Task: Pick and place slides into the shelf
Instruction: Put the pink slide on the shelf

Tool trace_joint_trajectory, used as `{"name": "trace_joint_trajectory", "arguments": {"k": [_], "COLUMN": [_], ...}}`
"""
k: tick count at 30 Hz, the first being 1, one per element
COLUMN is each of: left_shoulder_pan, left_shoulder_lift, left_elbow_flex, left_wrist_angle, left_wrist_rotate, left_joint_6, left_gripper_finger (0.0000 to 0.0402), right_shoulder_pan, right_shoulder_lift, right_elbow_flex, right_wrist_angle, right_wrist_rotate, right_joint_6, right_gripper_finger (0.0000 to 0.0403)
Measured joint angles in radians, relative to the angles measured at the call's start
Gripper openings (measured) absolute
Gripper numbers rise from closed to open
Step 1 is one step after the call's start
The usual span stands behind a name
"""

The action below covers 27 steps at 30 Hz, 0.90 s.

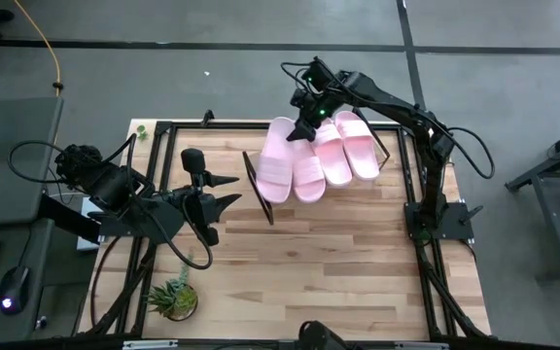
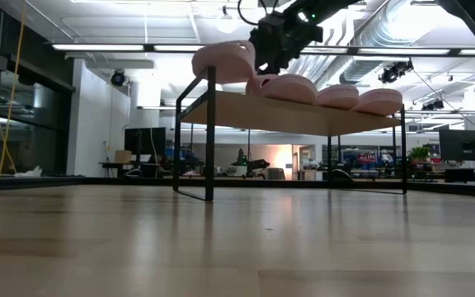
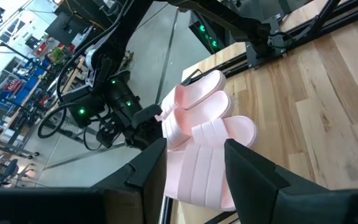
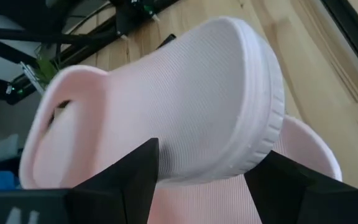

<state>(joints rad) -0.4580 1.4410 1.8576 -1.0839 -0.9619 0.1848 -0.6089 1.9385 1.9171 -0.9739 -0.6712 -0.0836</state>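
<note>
Right tool (image 4: 201,171) fingers wide at heel of leftmost light-pink foam slide sandal (image 1: 278,158), no grip.
It overlaps its neighbour on slanted light-wood shelf (image 2: 303,113); pulling out could tip it off. Left tool (image 1: 229,191) part-open, empty, above table (image 1: 338,262).

Four slides (image 1: 317,156) lie side by side on the shelf (image 1: 261,190), which stands on the far half of the table (image 1: 338,272). The right gripper (image 1: 304,124) sits at the far end of the leftmost pair, above the shelf's far edge. The left gripper (image 1: 224,191) lies well left of the shelf, and a small plant (image 1: 175,297) stands near the table's near left corner.
</note>
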Motion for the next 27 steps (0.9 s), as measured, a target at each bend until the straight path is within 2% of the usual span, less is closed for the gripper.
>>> {"name": "trace_joint_trajectory", "arguments": {"k": [6, 15, 20, 27], "left_shoulder_pan": [0.0, 0.0, 0.0, 0.0], "left_shoulder_lift": [0.0, 0.0, 0.0, 0.0], "left_elbow_flex": [0.0, 0.0, 0.0, 0.0], "left_wrist_angle": [0.001, 0.001, 0.001, 0.001], "left_wrist_rotate": [0.0, 0.0, 0.0, 0.0], "left_joint_6": [-0.008, -0.008, -0.007, -0.007], "left_gripper_finger": [0.0144, 0.0144, 0.0144, 0.0144], "right_shoulder_pan": [0.004, 0.019, 0.023, 0.022], "right_shoulder_lift": [0.0, 0.0, 0.0, 0.0], "right_elbow_flex": [0.0, -0.001, -0.001, -0.001], "right_wrist_angle": [0.054, 0.055, 0.049, 0.028], "right_wrist_rotate": [-0.009, -0.097, -0.105, -0.107], "right_joint_6": [0.02, -0.004, 0.002, 0.007], "right_gripper_finger": [0.0213, 0.0206, 0.0164, 0.0068]}}
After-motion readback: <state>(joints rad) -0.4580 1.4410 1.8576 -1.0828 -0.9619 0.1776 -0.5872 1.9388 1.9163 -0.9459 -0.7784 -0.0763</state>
